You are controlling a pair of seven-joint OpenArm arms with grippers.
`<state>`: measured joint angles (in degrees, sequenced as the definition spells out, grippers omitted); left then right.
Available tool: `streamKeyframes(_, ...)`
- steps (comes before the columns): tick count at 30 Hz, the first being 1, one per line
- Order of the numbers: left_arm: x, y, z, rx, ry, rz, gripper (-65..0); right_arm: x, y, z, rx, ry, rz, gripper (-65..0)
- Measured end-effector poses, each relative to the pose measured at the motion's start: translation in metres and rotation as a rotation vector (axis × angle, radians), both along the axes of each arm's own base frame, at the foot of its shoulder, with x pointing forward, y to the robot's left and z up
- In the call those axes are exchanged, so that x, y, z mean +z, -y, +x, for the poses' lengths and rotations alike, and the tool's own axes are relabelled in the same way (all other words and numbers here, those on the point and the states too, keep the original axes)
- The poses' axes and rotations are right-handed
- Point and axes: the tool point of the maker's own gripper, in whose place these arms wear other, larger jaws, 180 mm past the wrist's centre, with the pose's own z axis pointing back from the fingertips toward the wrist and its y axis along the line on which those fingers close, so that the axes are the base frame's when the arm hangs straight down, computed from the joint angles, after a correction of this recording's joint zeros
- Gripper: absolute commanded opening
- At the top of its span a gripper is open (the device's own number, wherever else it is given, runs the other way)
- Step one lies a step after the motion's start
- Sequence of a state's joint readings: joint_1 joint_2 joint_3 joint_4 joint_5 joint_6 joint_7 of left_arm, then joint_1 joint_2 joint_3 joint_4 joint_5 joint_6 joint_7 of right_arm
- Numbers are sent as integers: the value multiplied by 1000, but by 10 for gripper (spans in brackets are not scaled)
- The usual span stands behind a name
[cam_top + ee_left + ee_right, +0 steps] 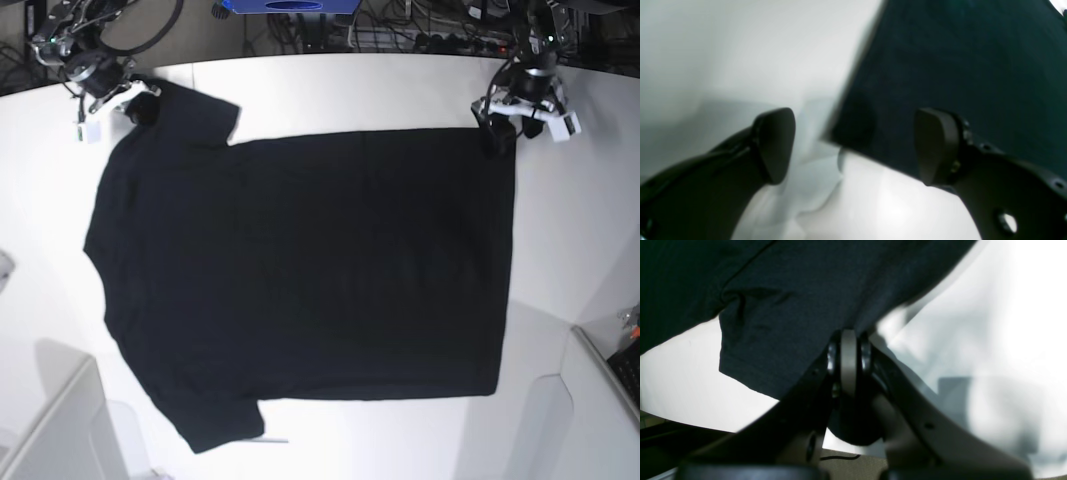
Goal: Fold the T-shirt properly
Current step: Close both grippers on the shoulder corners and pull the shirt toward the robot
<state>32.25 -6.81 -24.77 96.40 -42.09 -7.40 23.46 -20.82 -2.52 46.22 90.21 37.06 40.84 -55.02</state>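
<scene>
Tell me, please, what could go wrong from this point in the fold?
The right tool pinches only the edge of the T-shirt at a sleeve, so cloth may slip out when lifted. The left tool is open astride the hem corner; lifting before it closes would likely raise one side alone and skew the fold.

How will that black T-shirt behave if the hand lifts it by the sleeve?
The T-shirt will likely drape limply: it lies flat, creasing by the shut right hand. Probably light. It may drag across the smooth white table.
</scene>
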Motion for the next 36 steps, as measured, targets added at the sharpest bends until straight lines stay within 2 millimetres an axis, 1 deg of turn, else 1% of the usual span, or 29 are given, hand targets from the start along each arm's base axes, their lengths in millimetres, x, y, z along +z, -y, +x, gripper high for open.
streamKeyframes(2, -1, 4, 9, -19, -12, -19, -118, 0, 0, 0, 0, -1, 0, -650)
streamKeyframes(4, -1, 6, 13, -21, -11, -26, -118, 0, 0, 0, 0, -2, 0, -650)
streamKeyframes(10, -2, 8, 13, -27, -13, -32, -122, 0, 0, 0, 0, -1, 0, -650)
streamKeyframes(11, -3, 7, 12, -24, -16, -34, -138, 0, 0, 0, 0, -1, 0, -650)
streamKeyframes(13, -6, 6, 10, -15, -18, -37, -214, 0, 0, 0, 0, 0, 0, -650)
streamKeyframes(20, -19, 3, 10, 8, -36, -66, -624, 0, 0, 0, 0, 0, 0, -650)
streamKeyframes(21, -20, 3, 10, 10, -39, -68, -650, 0, 0, 0, 0, -1, 0, -650)
streamKeyframes(26, -20, 4, 12, 7, -38, -71, -650, 0, 1, -1, -3, 0, -1, -650)
streamKeyframes(28, -20, 4, 9, 5, -43, -69, -650, 1, 1, -1, -5, 3, -3, -650)
streamKeyframes(33, -22, 4, -4, -2, -57, -73, -650, 0, 2, -6, -12, 1, -2, -650)
streamKeyframes(36, -20, 5, -17, -13, -74, -64, -650, 0, 7, -13, -10, -12, -12, -650)
